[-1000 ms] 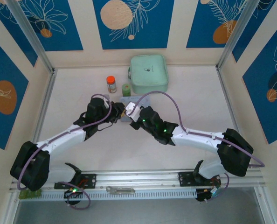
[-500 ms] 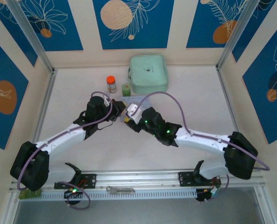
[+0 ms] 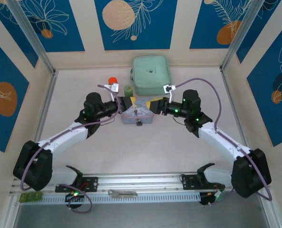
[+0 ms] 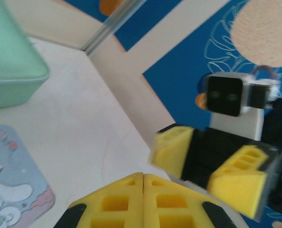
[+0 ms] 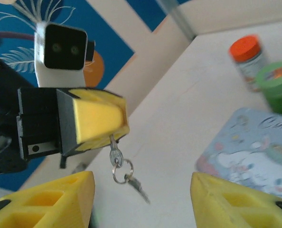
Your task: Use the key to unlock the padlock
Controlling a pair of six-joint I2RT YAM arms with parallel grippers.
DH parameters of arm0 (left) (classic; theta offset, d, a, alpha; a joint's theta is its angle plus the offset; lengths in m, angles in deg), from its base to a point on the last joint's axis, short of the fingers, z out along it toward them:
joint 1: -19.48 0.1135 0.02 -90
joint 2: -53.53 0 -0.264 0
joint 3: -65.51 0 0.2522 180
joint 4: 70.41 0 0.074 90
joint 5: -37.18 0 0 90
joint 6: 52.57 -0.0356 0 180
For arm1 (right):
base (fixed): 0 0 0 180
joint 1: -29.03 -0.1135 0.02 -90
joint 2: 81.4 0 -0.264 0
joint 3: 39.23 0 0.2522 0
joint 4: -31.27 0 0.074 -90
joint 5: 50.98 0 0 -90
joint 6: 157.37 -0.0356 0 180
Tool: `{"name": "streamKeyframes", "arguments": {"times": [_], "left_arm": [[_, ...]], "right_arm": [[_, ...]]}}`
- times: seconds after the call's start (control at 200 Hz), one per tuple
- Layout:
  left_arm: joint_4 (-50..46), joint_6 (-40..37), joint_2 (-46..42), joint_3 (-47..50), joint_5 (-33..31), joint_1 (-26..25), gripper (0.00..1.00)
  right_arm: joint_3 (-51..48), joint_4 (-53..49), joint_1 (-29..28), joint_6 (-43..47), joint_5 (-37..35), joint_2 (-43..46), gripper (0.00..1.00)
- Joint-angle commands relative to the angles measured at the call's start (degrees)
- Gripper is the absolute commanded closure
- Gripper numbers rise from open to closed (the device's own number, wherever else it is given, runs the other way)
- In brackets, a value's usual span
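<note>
Your left gripper [image 3: 128,103] reaches level over the tin's [image 3: 146,118] left end, fingers pinching the key [image 5: 114,144], which hangs straight down, ring [image 5: 122,171] beneath. Your right gripper [image 3: 151,104] faces it above the tin's right end, jaws spread wide. The padlock [image 3: 139,123], at the tin's near edge, is a dark blur.

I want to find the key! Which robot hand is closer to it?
Left. The left gripper is shut on the key, which dangles below it. The right gripper, open, faces it across a gap.
</note>
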Motion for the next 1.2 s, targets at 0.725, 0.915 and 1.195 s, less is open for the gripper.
{"name": "streamKeyframes", "arguments": {"times": [0.725, 0.915, 1.195], "left_arm": [[17.16, 2.52, 0.34, 3.82, 1.34, -1.54, 1.00], [19.05, 3.77, 0.70, 4.58, 0.85, -2.23, 1.00], [21.85, 5.42, 1.72, 5.43, -0.53, -2.74, 1.00]], "right_arm": [[2.08, 20.51, -4.54, -13.76, 11.75, -10.67, 0.68], [2.84, 21.95, -5.02, -14.41, 11.67, -11.86, 0.70], [2.99, 22.50, -5.33, -14.51, 12.32, -12.40, 0.89]]}}
